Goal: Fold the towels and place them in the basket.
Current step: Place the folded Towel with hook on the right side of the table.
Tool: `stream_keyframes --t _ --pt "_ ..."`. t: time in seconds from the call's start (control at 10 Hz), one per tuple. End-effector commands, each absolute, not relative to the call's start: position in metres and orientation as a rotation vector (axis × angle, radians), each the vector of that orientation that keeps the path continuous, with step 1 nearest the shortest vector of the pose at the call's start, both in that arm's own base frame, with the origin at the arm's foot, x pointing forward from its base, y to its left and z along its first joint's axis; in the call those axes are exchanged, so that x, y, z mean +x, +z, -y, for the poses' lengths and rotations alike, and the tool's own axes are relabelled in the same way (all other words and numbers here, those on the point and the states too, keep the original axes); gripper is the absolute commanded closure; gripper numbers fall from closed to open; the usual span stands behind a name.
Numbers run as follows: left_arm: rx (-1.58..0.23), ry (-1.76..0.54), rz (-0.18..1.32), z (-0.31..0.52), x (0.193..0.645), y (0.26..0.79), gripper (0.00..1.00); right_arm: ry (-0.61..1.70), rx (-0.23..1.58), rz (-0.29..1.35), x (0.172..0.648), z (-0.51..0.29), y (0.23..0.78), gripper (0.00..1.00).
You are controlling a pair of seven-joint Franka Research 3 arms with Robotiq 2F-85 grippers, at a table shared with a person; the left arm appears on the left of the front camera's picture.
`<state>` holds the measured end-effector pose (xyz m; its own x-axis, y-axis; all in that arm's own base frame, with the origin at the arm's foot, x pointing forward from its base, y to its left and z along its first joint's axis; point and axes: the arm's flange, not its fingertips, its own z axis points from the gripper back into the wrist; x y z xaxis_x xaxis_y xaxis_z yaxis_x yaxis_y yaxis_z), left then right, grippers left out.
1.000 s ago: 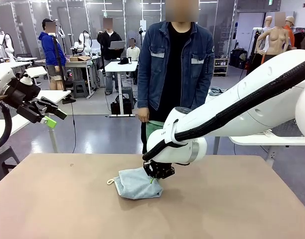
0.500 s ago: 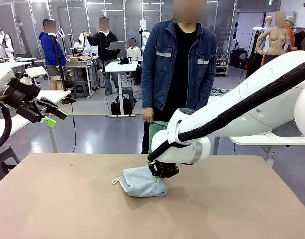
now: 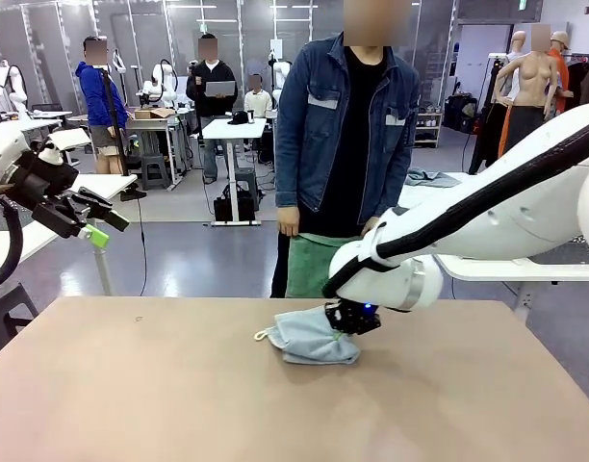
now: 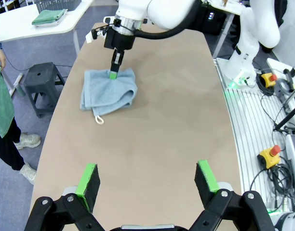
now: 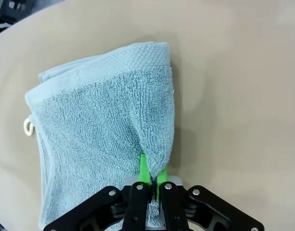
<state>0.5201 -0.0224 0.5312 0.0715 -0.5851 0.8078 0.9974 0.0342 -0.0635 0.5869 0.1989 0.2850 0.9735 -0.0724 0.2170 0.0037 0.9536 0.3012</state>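
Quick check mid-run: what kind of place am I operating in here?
Probably a robotics lab or open workshop hall: white work tables with people standing at them across a wide grey floor, and emergency-stop buttons mounted beside the brown table.

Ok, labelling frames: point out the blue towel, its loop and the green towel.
blue towel (image 5: 99, 125), right wrist view, its middle.
loop (image 5: 27, 126), right wrist view, the ring.
green towel (image 3: 306, 268), front view, hanging front.

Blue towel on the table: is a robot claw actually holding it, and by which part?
Yes. The right gripper is shut on the light blue towel, pinching a bunched bit of its edge, opposite the corner loop.
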Motion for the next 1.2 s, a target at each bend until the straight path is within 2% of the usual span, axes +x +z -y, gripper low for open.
stream_keyframes --t 0.0,0.6,1.1 --pt "-0.763 -1.382 0.698 0.022 0.52 0.532 0.0 -0.046 0.283 0.2 0.583 -0.124 0.246 0.95" --pt "-0.763 -1.382 0.698 0.022 0.52 0.532 0.0 -0.026 0.218 0.253 0.598 0.052 0.227 0.95" --pt "-0.763 -1.382 0.698 0.022 0.52 0.532 0.0 0.018 0.201 0.234 0.604 0.126 0.226 0.95"
